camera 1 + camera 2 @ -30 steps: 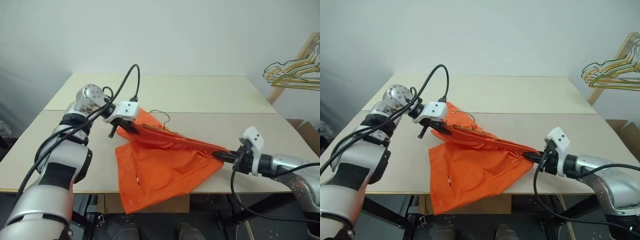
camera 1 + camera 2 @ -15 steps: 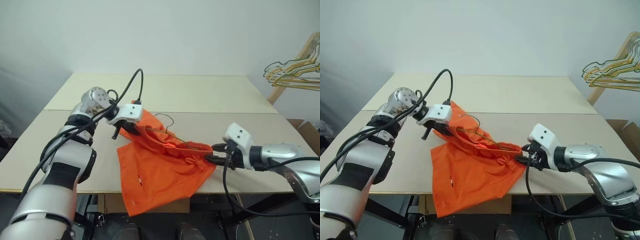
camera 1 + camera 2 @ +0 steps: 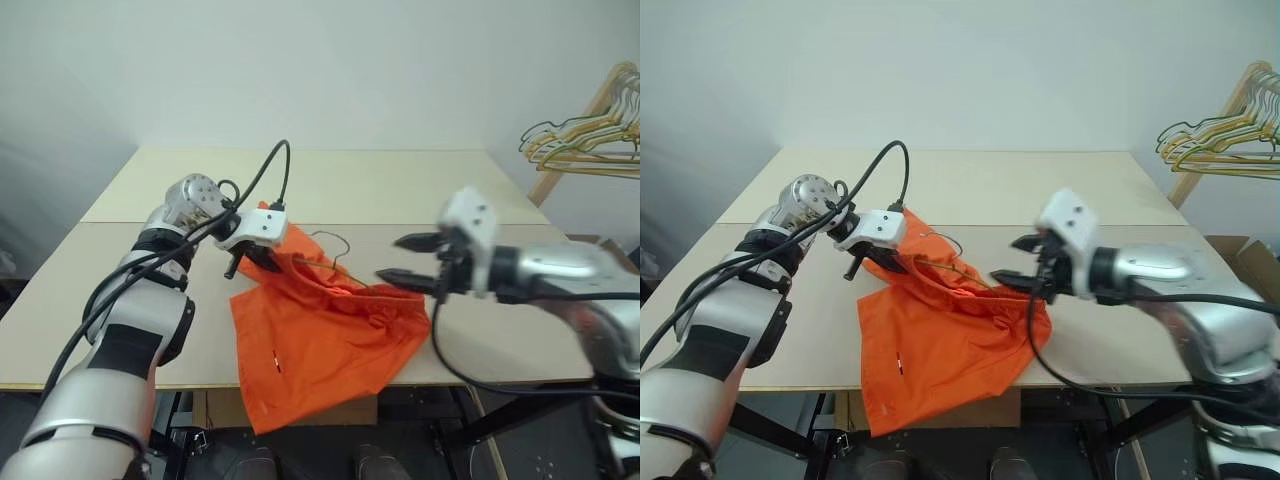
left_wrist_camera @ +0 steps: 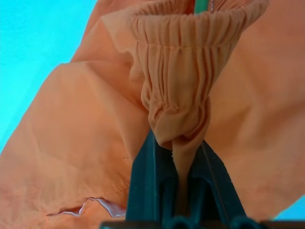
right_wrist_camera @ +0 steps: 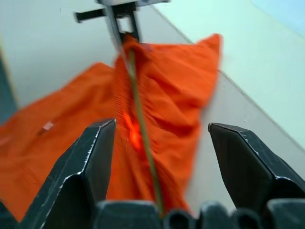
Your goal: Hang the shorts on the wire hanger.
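On the left, the left pincer is clamped tight on a bunched fold of the gathered waistband of the shorts, holding that end lifted above the desk. In the left wrist view its two dark fingers pinch the elastic band between them, with loose orange cloth spreading away on both sides.

From that grip the orange cloth slopes down to the right and lies crumpled across the front of the desk, one leg spilling over the front edge. The wire hanger is caught up in the upper part of the garment: its small hook loops out just behind the raised waistband, and a thin length of wire runs along the top of the cloth toward the right, partly buried in the folds.

Further right, the right pincer hangs above the right end of the garment with its jaws spread wide, gripping nothing. In the right wrist view its fingers stand well apart, framing the wire and the orange cloth beyond.

At the far right, beyond the desk, bunched yellow and grey hangers hang on a wooden rack.
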{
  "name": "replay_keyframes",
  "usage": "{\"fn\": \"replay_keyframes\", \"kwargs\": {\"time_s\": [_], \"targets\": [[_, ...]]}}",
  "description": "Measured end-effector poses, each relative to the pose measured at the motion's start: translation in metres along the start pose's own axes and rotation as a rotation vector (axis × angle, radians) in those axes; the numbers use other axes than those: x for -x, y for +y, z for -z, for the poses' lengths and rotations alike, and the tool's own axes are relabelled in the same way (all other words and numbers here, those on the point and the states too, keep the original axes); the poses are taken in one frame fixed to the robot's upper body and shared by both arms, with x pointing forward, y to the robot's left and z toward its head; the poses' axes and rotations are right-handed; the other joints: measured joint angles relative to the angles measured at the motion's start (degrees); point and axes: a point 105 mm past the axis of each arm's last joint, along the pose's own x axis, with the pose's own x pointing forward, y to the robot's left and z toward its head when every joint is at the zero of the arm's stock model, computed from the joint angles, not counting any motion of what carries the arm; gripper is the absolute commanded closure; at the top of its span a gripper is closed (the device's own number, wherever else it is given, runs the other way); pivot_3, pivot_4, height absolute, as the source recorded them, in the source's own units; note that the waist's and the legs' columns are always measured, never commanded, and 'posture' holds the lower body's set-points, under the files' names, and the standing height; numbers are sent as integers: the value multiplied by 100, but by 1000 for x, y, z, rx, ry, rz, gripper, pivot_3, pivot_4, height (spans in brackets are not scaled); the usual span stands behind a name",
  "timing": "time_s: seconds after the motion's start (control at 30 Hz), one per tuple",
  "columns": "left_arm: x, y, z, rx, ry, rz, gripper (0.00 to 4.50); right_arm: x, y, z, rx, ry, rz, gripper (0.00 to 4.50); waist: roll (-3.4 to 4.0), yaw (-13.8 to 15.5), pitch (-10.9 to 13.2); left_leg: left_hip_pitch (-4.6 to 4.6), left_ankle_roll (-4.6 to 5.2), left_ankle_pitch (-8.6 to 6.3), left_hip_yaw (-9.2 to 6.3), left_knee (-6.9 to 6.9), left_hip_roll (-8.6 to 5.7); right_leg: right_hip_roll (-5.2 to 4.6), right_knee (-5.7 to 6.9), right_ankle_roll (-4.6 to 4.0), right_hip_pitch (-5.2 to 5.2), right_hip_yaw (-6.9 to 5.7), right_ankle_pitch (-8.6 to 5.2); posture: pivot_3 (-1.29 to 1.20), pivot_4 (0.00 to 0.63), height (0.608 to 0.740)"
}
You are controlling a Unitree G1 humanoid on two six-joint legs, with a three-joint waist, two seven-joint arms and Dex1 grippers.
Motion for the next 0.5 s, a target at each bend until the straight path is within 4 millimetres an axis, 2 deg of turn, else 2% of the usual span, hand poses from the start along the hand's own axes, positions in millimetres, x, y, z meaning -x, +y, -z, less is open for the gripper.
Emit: {"fn": "replay_keyframes", "kwargs": {"time_s": [0.1,0.2,0.33,0.5], "targets": [[-1,0,-1,-2,0,1,4500,-27,4,-1,-19,34,-22,893,0,10,0,-3,0,0,0,0,0,-1,0,0,-2,-1,0,16,0,740],[0,0,0,-1,0,4,4500,-47,-1,2,-50,87,10,1464,0,35,0,-6,0,0,0,2,0,-3,-2,0,-2,-6,0,20,0,740],[0,0,0,0,0,6,4500,-58,-9,16,-84,155,52,2815,0,39,0,-16,0,0,-1,4,0,-5,-1,0,-9,-9,0,32,0,740],[3,2,0,6,-11,-16,4500,-58,-3,14,-82,140,11,4471,0,24,0,-18,1,0,-12,5,0,-3,0,0,-8,-19,0,32,0,740]]}}
